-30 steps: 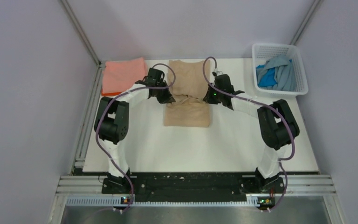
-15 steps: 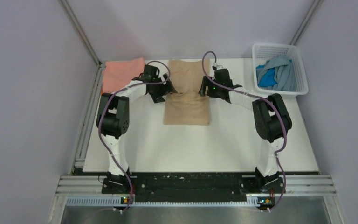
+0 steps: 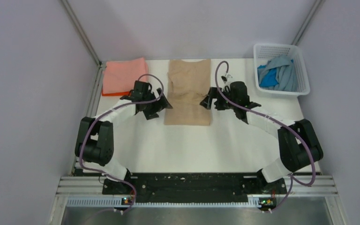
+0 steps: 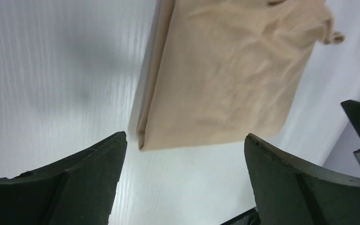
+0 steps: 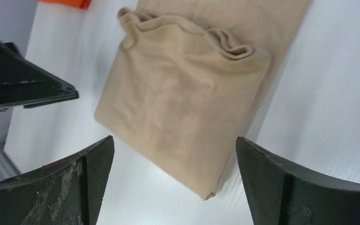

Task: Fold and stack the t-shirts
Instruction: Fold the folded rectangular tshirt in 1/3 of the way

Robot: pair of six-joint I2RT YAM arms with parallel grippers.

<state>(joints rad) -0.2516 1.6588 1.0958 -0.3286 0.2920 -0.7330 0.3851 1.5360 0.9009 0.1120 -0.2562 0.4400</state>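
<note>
Both wrist views show tan t-shirt; only overhead shows whole basket.

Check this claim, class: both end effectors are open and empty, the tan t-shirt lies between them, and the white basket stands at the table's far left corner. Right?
One error: the top external view shows the white basket at the far right corner. The left end effector and right end effector are indeed open and empty, with the tan t-shirt between them.
</note>
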